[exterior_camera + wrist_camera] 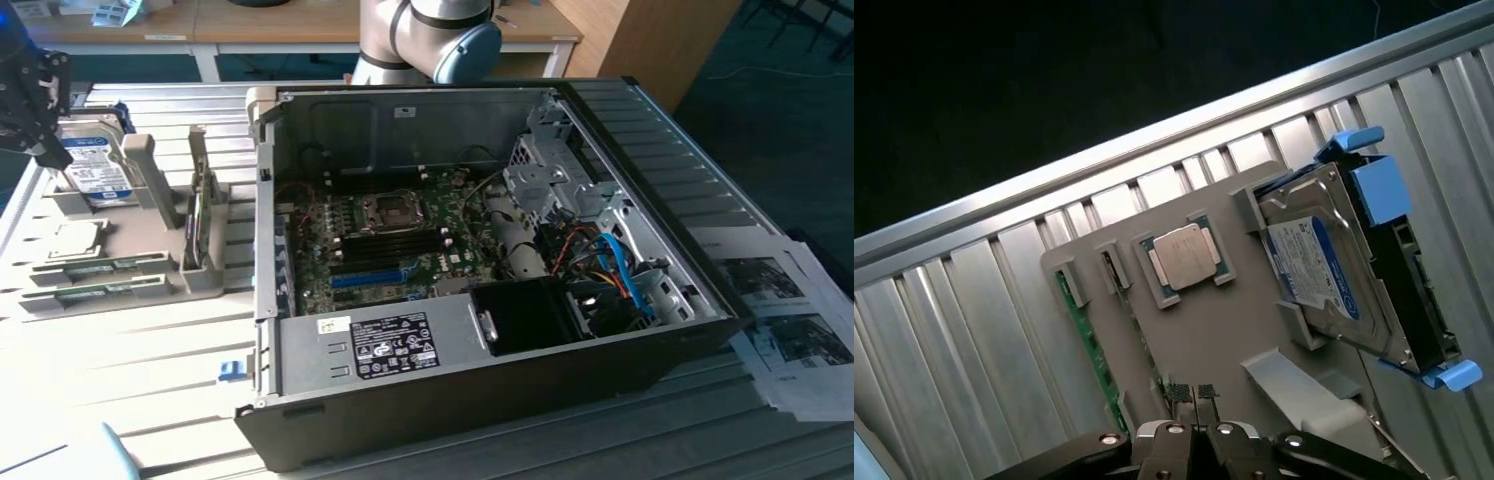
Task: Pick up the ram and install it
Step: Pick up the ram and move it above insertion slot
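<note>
The ram (1086, 345) is a thin green stick lying in a slot along one edge of the grey parts holder (1204, 330). In the exterior view, green ram sticks (96, 270) lie in the holder's front slots at the exterior view's left. My gripper (1194, 395) hangs above the holder, fingers shut together with nothing between them. In the exterior view the dark gripper (56, 155) hovers over the hard drive end of the holder, apart from the ram. The open computer case (667, 290) shows its motherboard (387, 240).
A silver hard drive with a blue label (1324, 270) stands in blue brackets beside a CPU (1189, 258) on the holder. Upright grey posts (154, 180) rise from the holder. Printed papers (787, 320) lie at the exterior view's right. The table (134, 400) is slatted aluminium.
</note>
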Controlling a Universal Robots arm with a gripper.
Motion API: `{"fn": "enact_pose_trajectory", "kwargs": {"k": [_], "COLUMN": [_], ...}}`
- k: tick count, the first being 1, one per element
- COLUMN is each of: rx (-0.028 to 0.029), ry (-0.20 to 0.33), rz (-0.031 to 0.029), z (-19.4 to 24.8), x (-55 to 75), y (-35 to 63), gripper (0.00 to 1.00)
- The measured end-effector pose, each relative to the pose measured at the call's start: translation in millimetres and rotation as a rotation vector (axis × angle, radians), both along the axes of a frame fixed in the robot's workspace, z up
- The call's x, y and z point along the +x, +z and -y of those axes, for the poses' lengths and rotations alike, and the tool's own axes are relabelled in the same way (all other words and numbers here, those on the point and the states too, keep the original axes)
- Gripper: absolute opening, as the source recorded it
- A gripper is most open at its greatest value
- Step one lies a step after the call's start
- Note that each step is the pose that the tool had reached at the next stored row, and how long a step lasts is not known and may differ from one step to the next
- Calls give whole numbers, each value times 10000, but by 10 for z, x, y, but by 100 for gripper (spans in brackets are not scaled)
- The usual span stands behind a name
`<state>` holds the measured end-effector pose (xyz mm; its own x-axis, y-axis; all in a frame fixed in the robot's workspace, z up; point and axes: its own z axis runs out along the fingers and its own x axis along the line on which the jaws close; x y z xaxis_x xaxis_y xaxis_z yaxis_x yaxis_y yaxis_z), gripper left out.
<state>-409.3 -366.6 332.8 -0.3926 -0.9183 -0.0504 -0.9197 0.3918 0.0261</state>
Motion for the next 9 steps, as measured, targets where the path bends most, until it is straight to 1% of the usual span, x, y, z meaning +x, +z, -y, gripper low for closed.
{"fn": "enact_pose_trajectory", "kwargs": {"k": [9], "rx": [0], "ry": [982], "rz": [0], "z": [0], "x": [2], "y": [-1], "gripper": [10]}}
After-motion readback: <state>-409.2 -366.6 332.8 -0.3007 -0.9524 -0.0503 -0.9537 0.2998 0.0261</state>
